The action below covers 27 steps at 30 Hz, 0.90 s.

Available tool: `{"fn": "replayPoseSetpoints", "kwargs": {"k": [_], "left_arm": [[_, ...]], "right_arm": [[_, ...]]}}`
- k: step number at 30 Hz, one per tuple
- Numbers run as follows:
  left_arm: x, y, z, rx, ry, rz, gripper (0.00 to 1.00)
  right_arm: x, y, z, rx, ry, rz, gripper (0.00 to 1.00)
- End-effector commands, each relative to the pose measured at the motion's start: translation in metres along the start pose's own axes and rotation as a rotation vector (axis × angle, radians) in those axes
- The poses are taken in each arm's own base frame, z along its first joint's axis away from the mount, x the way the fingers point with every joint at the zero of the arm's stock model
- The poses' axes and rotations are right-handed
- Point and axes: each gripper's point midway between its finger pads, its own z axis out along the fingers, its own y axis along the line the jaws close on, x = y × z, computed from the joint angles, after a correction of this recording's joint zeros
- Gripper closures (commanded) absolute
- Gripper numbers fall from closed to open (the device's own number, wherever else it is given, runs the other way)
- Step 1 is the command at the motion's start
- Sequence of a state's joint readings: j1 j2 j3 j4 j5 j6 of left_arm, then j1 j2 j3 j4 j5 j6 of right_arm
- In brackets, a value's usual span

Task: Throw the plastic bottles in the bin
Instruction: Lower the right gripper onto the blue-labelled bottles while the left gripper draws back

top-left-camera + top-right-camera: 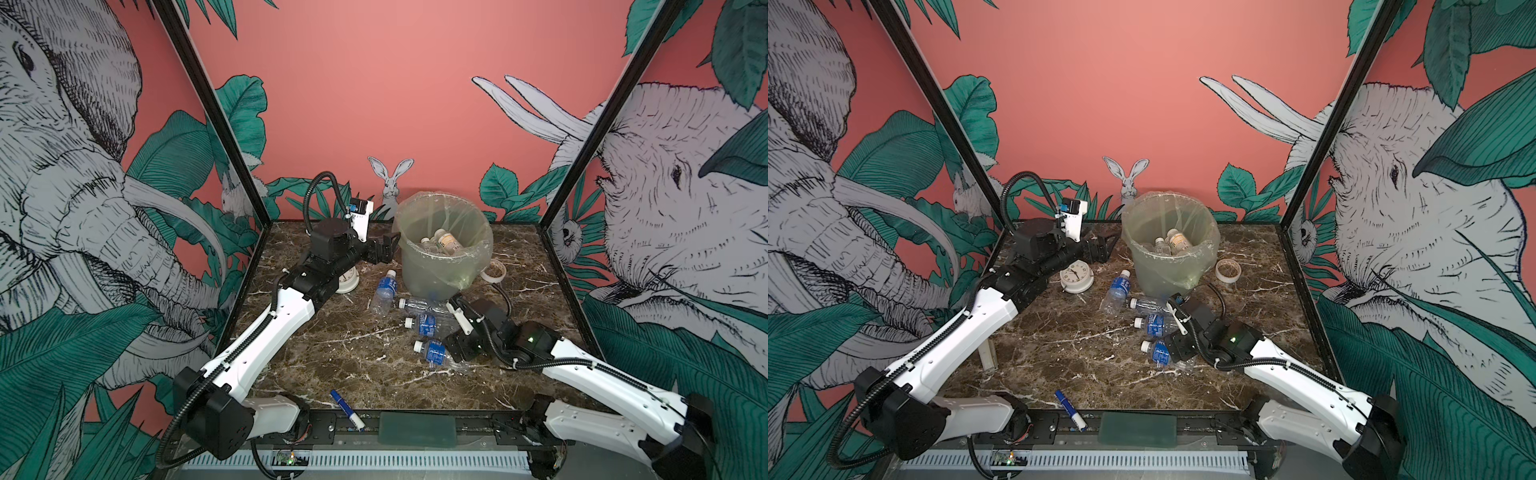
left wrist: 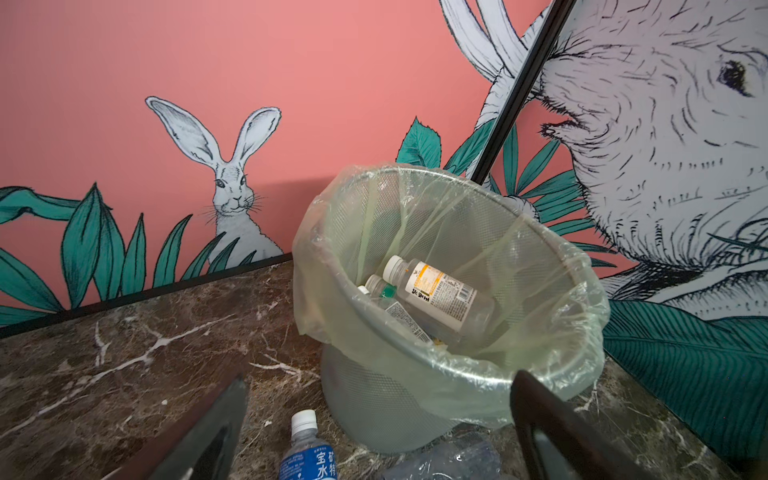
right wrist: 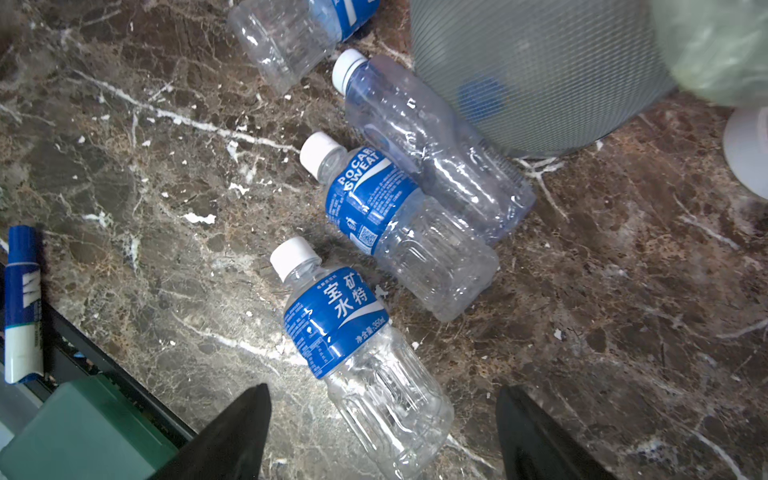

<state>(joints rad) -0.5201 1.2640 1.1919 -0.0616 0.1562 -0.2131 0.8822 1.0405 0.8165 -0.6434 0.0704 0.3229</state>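
right hand (image 3: pixel 381 390) poised low over the marble worktop (image 3: pixel 145 166), jaws spread and gripping nothing, with the clear lower body of the nearest bottle (image 3: pixel 340 324) lying between them in the wrist view; how far above it the tips sit cannot be told. this white-capped, blue-labelled bottle lies on its side right of centre, cap pointing left. a second blue-labelled bottle (image 3: pixel 374 199) lies just beyond it, a bare bottle (image 3: pixel 428 141) at the foot of the bin (image 1: pixel 440 270), and a fourth bottle (image 1: pixel 384 291) further left. the bag-lined bin stands at the far middle of the worktop and already holds several bottles (image 2: pixel 440 291). the left hand (image 1: pixel 384 248) hovers wide open and empty just left of the bin. the step in hand looks to be the pick-up of the nearest bottle. done well, the jaws would go down square across the bottle's width, close to the label where the wall seems stiffer, and squeeze only until it stops slipping, since thin plastic buckles and can shoot out. a straight lift should spare the neighbouring bottle. the carry must clear the loose bag at the rim. the marker pen (image 1: pixel 347 409) at the near edge stays put.
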Motion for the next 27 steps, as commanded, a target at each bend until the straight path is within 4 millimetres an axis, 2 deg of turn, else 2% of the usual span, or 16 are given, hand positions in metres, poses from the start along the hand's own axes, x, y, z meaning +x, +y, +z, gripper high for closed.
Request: {"fn": "replayPoseSetpoints", "kwargs": {"k": [1,11,21,27], "left_arm": [[0.012,0.009,-0.009,-0.038,0.014,-0.006,0.00],[0.080,0.029,-0.005,-0.090,0.158,-0.061,0.00],[0.124,0.035,-0.007,-0.092,0.247,-0.100,0.01],[0.142,0.036,-0.008,-0.091,0.277,-0.119,0.00]], "right_arm": [[-0.006,0.007,-0.001,0.002,0.002,-0.039,0.14],[0.011,0.022,0.021,-0.011,0.117,-0.095,0.11],[0.031,0.026,0.041,-0.007,0.228,-0.112,0.10],[0.043,0.024,0.049,0.008,0.281,-0.115,0.10]]}}
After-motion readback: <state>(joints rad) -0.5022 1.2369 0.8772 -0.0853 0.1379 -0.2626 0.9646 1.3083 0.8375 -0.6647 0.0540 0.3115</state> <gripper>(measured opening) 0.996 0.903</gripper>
